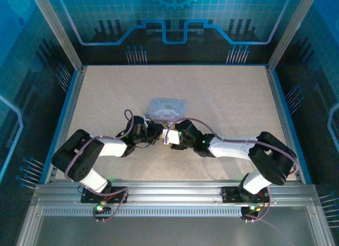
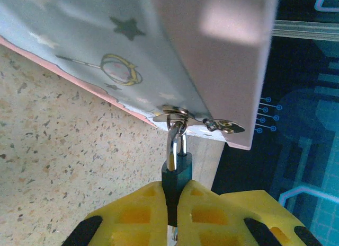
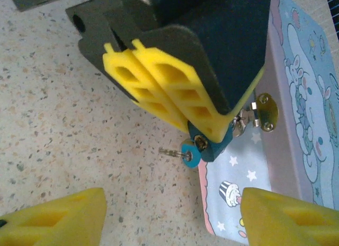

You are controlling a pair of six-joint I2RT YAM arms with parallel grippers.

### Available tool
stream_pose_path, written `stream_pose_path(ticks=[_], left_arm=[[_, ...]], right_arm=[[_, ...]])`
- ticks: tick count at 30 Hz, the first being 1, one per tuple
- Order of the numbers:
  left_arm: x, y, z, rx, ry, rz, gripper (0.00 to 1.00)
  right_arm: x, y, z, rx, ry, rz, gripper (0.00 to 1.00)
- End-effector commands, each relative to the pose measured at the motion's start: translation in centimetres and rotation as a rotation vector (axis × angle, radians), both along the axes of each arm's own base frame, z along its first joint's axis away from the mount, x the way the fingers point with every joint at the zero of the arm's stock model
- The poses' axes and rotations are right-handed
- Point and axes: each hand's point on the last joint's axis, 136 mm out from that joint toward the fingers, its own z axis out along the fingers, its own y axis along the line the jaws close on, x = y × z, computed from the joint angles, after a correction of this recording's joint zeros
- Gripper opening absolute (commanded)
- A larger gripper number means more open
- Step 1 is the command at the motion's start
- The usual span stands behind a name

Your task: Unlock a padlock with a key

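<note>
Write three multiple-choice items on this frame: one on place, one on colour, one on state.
1. The padlock hangs from: A the hasp of the tin; B a chain; C nothing, it lies loose.
2. The left gripper has fingers coloured: A red; B yellow; C white.
3. The right gripper is: A shut on the padlock; B shut on the tin; C open.
Answers: A, the shackle passes through the hasp; B, both are yellow around the padlock body; C, its fingers stand wide apart, holding nothing.

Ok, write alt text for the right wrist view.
The left hand clamps the small padlock hanging on the hasp of the tin, the key close beside its base. The right hand is open, holding nothing.
</note>
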Motion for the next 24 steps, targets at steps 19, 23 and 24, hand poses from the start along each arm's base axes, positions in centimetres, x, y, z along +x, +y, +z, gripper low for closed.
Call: stream_pose_path(ticks=[19, 23, 24], left_arm=[[0.8, -0.9, 2.3, -0.055, -0.054, -0.004, 0.08], [0.8, -0.9, 2.3, -0.056, -0.055, -0.004, 0.08], [0.7, -0.9, 2.1, -0.055, -0.05, -0.003, 0.08]], right_arm=[[1.9, 2.8, 1.1, 0.075, -0.051, -0.017, 0.34], [2.0, 3.1, 1.2, 0.08, -0.048, -0.014, 0.31], [2.0, 3.1, 1.1, 0.078, -0.047, -0.014, 0.3]])
